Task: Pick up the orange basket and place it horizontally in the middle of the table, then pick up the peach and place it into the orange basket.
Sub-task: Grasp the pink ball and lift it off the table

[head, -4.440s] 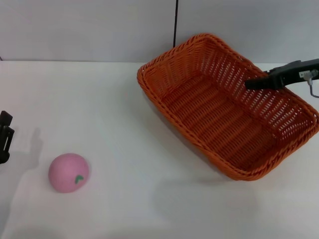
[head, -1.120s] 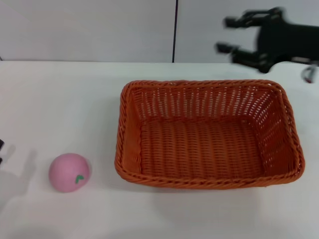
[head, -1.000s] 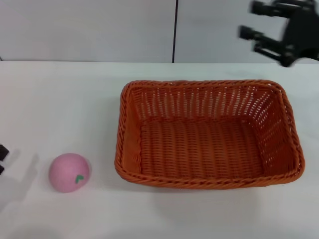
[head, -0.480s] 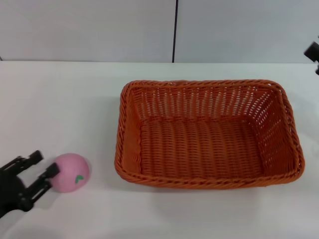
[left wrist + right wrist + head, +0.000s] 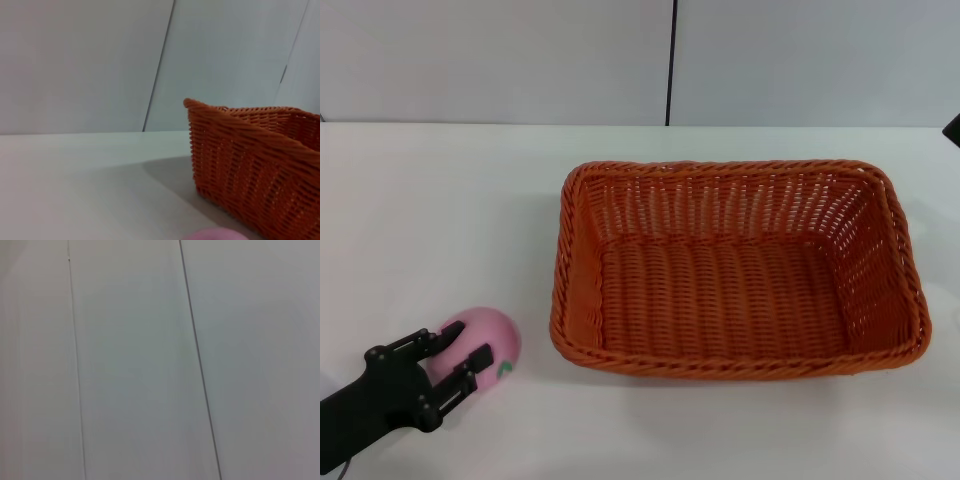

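The orange basket (image 5: pixel 735 270) lies flat with its long side across the table (image 5: pixel 440 200), a little right of the middle, and holds nothing. The pink peach (image 5: pixel 490 335) rests on the table near the front left, just off the basket's left end. My left gripper (image 5: pixel 462 347) reaches in from the lower left, open, with its two black fingers on either side of the peach's near part. The left wrist view shows the basket's (image 5: pixel 250 170) corner close by and the top of the peach (image 5: pixel 215 234). Only a dark sliver of my right arm (image 5: pixel 954 128) shows at the right edge.
A pale wall with a dark vertical seam (image 5: pixel 671 60) stands behind the table's far edge. The right wrist view shows only wall panels (image 5: pixel 150 360). Bare white tabletop (image 5: pixel 450 180) lies to the left of and in front of the basket.
My left gripper has come forward to the peach, its fingers now flanking it, and the peach has shifted slightly right. My right arm has withdrawn up and off to the right, leaving the basket set down.
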Tool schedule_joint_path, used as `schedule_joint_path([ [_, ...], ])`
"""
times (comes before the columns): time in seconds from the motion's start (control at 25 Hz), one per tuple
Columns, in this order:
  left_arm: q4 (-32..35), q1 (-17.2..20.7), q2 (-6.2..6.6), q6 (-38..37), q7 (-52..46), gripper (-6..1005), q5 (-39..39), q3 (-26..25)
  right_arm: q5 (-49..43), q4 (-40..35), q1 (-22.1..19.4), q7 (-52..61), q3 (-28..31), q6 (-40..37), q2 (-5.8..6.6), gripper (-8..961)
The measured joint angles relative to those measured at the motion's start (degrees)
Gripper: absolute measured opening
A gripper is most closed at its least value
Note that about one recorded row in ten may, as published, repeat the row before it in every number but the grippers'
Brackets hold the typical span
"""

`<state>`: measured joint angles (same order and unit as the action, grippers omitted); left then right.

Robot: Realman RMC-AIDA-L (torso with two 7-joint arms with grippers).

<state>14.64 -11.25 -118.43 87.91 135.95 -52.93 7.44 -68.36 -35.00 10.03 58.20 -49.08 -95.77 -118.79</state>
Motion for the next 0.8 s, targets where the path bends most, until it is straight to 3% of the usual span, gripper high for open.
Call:
schedule_joint_path([
  [0.16,-0.40,-0.07,0.05,0.61,0.17,517,-0.37,-0.75,-0.04,1.93,0.10,-0.97,0.04,0.44,0.08,486],
  [0.28,-0.40,-0.08,0.05,1.40,0.48,309,-0.43,-1.94,-0.02,3.31,0.33,-1.91,0.19,0.48,0.11,486],
  [0.48,-0.40,-0.12,0.10,4.42,1.07,242,-0.40,-5.47,0.37,7.57,0.52,-6.20,2.04,0.15,-0.10,487],
  [0.68,2.33,-1.62,0.46,12.86,-0.30,187,-0.42,-14.02,0.43,12.52,0.84,-9.69,5.16,-0.03,-0.13,487],
  [0.8,4.08,-2.71,0.47,15.32,-1.85,174,-0.45,-16.22,0.45,14.06,0.76,-10.87,6.06,-0.02,-0.03,487],
])
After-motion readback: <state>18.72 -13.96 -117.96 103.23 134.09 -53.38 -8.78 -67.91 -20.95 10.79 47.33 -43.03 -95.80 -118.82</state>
